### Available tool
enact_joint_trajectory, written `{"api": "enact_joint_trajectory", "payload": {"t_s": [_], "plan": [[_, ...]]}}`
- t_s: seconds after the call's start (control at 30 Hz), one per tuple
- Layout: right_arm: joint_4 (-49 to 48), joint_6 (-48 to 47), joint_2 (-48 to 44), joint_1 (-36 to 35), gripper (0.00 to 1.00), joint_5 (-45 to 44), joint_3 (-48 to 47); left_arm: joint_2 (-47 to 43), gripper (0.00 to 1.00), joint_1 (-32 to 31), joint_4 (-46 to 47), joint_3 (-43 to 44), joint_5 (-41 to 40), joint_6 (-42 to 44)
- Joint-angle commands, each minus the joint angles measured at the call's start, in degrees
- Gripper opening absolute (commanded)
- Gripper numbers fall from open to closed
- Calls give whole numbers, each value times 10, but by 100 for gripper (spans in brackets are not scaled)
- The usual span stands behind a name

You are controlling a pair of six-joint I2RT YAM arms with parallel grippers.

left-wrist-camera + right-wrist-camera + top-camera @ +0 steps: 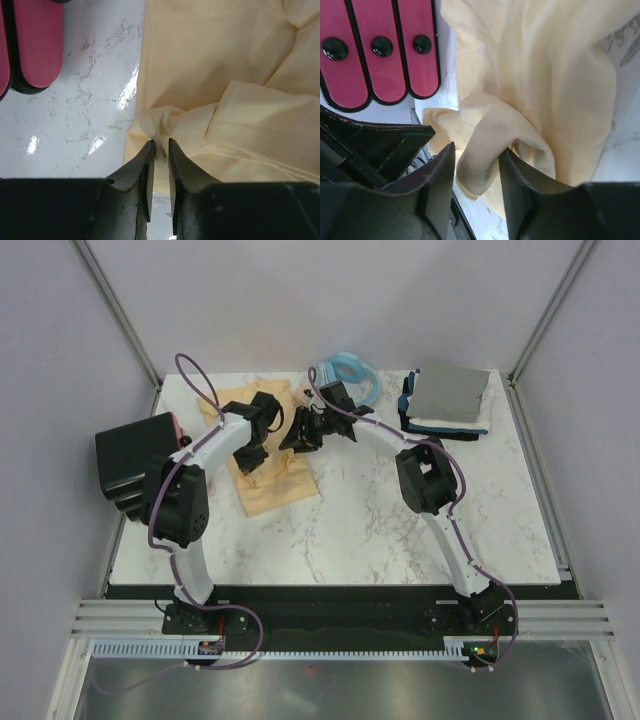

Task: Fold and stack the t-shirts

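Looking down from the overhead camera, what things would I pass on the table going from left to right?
black box → pale yellow t-shirt → light blue ring → stack of folded t-shirts. The two arms cross over the middle, so I leave them out of the order.

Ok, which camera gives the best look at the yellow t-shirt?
Top external: only it shows the yellow t-shirt spread on the table, though its middle is partly covered. The left wrist view shows a broad stretch of it and a bunched edge at the left tool; the right wrist view, a loose fold inside the right tool.
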State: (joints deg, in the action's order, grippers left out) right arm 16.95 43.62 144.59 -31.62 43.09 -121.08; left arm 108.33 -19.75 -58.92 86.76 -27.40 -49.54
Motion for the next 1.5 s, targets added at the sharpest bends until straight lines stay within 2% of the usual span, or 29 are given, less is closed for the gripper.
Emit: {"api": "enact_joint_trajectory", "payload": {"t_s": [0.0, 0.37, 0.5, 0.57, 0.63, 0.73, 0.77, 0.8, 0.87, 0.93, 1.17, 1.47], "plan": [[-76, 51, -2, 9, 49, -11, -28, 6, 24, 19, -18, 31, -40, -6], [-96, 85, 17, 26, 51, -42, -42, 40, 25, 48, -52, 85, -64, -21], [-103, 96, 23, 31, 51, -49, -55, 24, 25, 51, -62, 93, -69, -22], [-102, 91, 17, 34, 48, -34, -61, -7, 25, 51, -43, 89, -50, 7], [-86, 82, -8, 37, 47, -6, -44, -29, 25, 51, -24, 82, 8, 60], [-28, 10, -77, 37, 49, 1, 22, -68, 25, 49, -13, 47, 57, 77], [21, -14, -94, 32, 51, -7, 36, -75, 25, 49, -12, 19, 65, 74], [50, -79, -111, 29, 51, -17, 47, -81, 25, 47, 10, -1, 74, 75], [117, -130, -156, 11, 52, -66, 79, -102, 25, 41, 42, -64, 110, 75], [140, -177, -189, -2, 54, -77, 122, -107, 25, 32, 75, -93, 140, 67], [159, -224, -231, -42, 55, -90, 234, -66, 25, -28, 81, -125, 126, 50], [177, -259, -179, -54, 54, -151, 220, -28, 25, -43, 91, -135, 108, 36]]}}
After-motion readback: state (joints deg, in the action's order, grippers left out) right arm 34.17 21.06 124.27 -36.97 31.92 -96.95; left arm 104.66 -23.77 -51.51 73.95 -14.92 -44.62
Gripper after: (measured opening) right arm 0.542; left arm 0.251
